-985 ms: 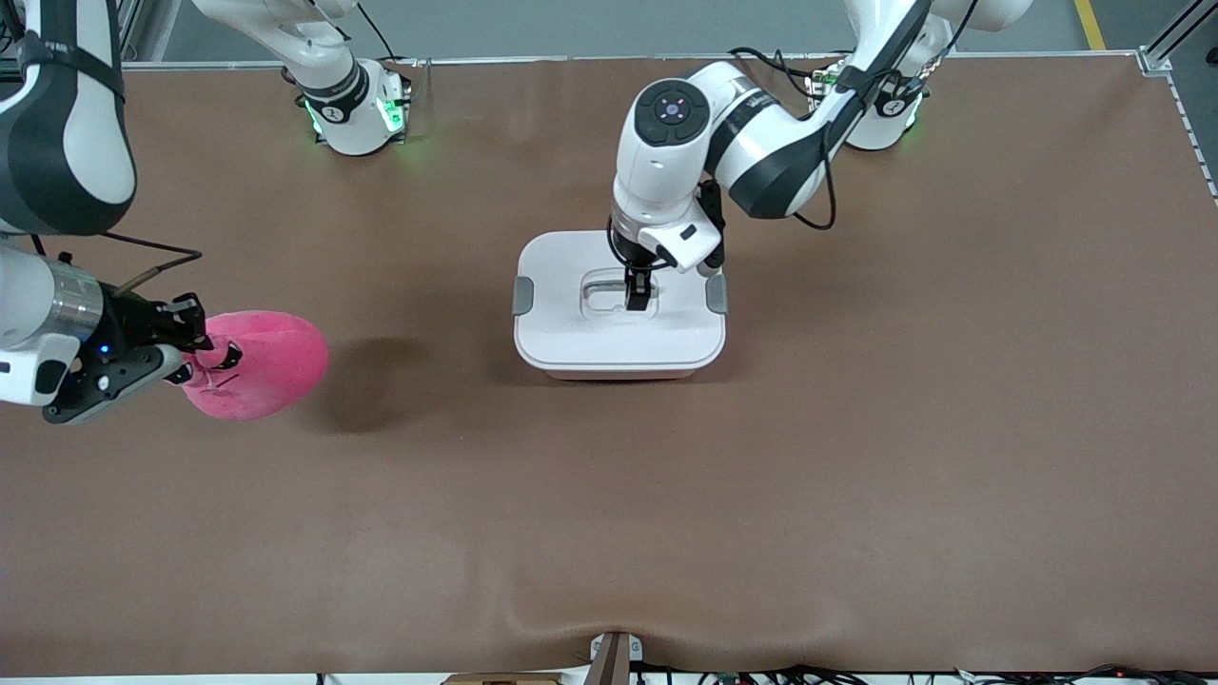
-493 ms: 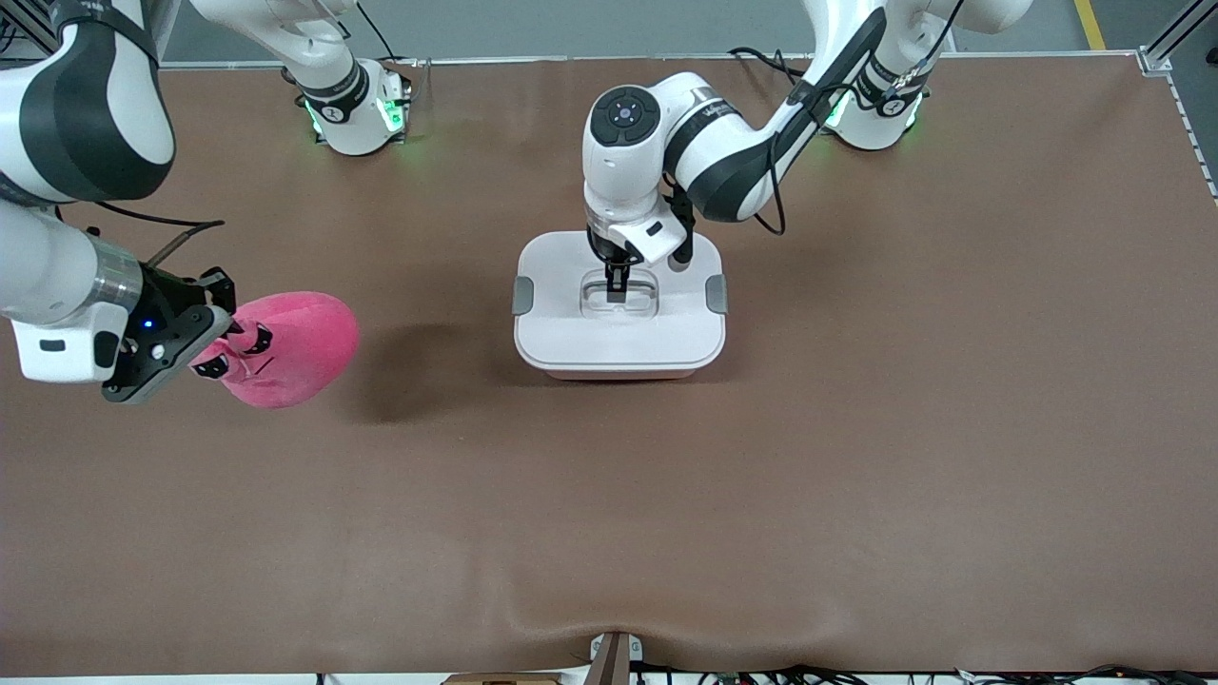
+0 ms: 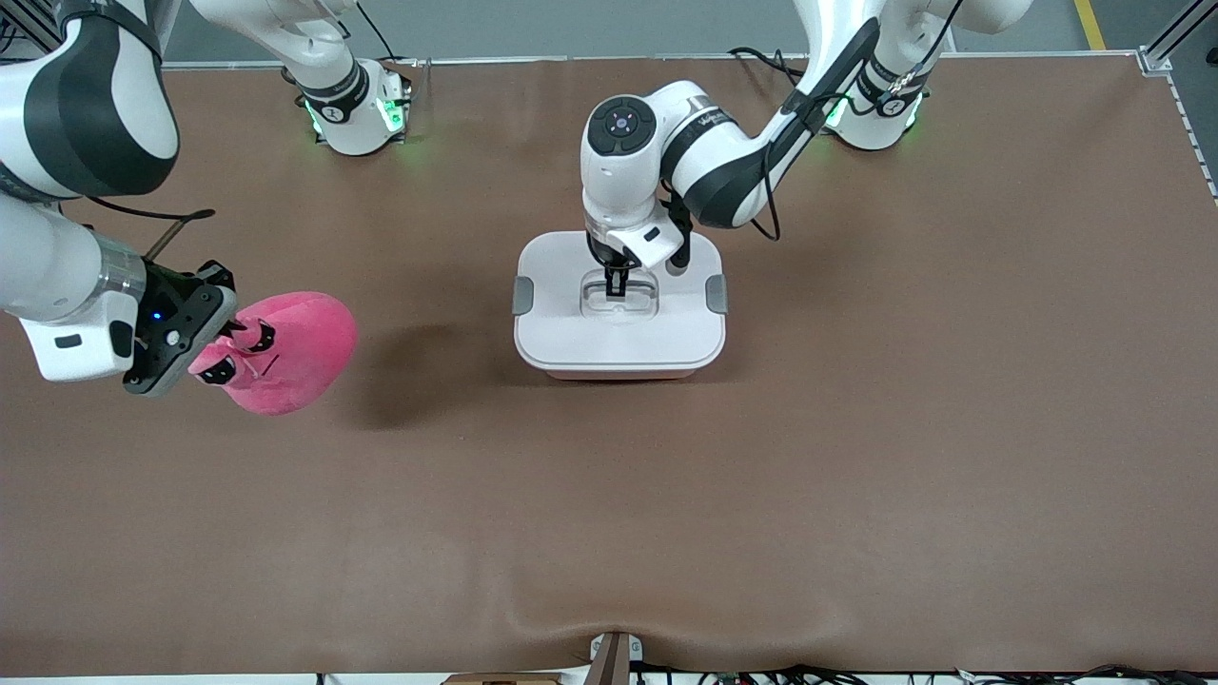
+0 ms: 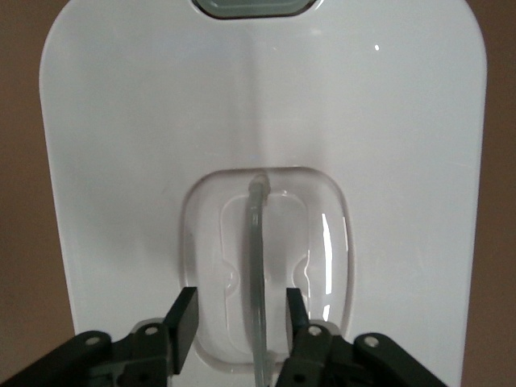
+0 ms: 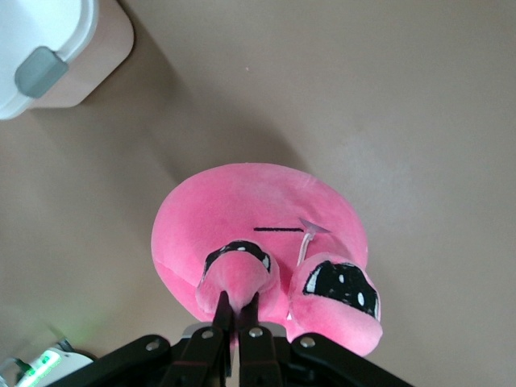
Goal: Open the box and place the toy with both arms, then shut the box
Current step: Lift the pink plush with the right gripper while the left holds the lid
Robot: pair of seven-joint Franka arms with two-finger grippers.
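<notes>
The box, a pale pink tub with its white lid on, sits mid-table. My left gripper is down in the lid's recessed clear handle. In the left wrist view its fingers stand on either side of the thin handle bar, a gap on each side, so the left gripper is open. The toy, a hot-pink plush ball, hangs over the table toward the right arm's end. My right gripper is shut on one of its nubs, which shows pinched between the right gripper's fingers on the toy.
Grey clips sit on the box's two short sides. A corner of the box with one clip shows in the right wrist view. Brown table mat lies all around.
The right arm has carried the toy a little toward the box. The left gripper has come down to the lid's handle and its fingers have narrowed around the bar.
</notes>
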